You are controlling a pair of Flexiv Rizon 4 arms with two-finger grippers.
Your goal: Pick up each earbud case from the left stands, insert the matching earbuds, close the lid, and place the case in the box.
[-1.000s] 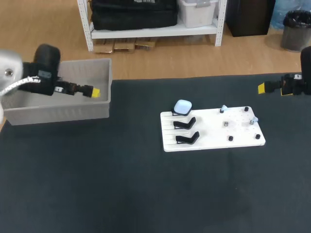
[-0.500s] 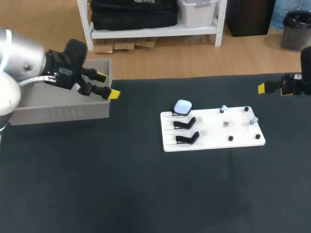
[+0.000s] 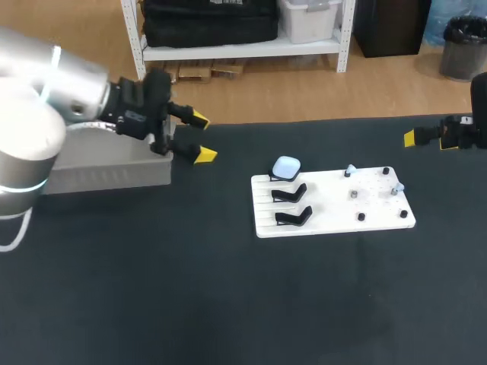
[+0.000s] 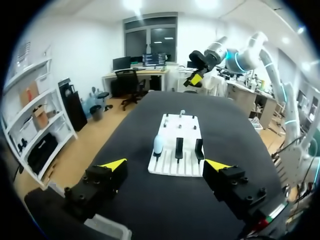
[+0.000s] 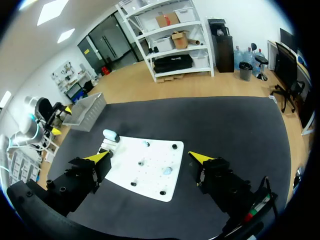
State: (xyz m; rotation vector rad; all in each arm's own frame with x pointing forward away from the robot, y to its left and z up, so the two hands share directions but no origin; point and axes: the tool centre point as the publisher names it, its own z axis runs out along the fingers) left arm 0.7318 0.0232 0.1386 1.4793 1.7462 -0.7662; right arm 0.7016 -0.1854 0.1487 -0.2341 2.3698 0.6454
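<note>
Left gripper [image 3: 202,138] is released, its fingers spread wide with nothing between them. It hangs over the table [image 3: 190,304] near its far left corner, just beside the right end of the grey box [image 3: 114,173]. The left arm hides most of that box, so only its front wall, right end and part of its inside show.

The right gripper [image 3: 411,138] sits at the table's right edge. The head view shows yellow on both of its fingers and cuts off its arm. The right wrist view shows this gripper [image 5: 149,157] open and empty too.

The pale blue earbud case [image 3: 286,167] rests on the rearmost stand at the left edge of the white board [image 3: 335,213]. Two black stands [image 3: 293,217] sit nearer along that edge. Whether the case's lid is fully closed is hard to make out.

Two pale blue pieces [image 3: 351,169] lie on the board's right half, too small to identify.
</note>
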